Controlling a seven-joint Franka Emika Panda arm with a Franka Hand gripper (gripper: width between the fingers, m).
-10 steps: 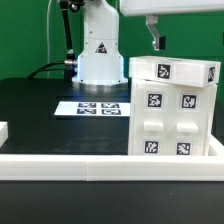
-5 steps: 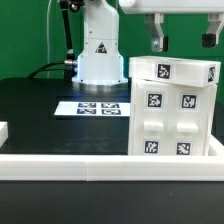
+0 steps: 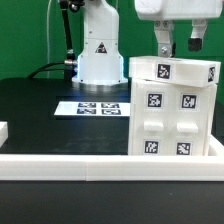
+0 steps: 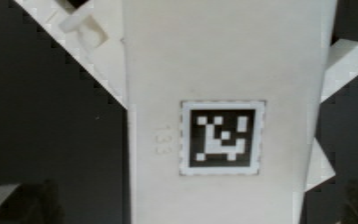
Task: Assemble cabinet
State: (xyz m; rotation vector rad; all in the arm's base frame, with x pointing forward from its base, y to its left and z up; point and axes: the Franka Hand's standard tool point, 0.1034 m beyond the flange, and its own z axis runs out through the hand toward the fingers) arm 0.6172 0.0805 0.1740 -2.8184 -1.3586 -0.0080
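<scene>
Black bench (image 3: 40, 120) with a white raised border along the front edge; green wall behind. White robot base (image 3: 98, 50) with a triangle sticker stands at the back, cables trailing off on the exterior view's left. Marker board (image 3: 100, 108) lies flat just in front of the base.

Versus a second ago: end effector (image 3: 180, 45) has come down and shifted toward the exterior view's left, fingers now both in frame. Nothing else moved.

Cabinet (image 3: 173, 108) stands upright on the bench at the exterior view's right, tagged face to the camera. End effector hangs directly above its top edge, jaws spread wide, grasping nothing; fingertips just above the top. Wrist view shows the cabinet top (image 4: 211, 100) with one tag, centred between the fingers.
</scene>
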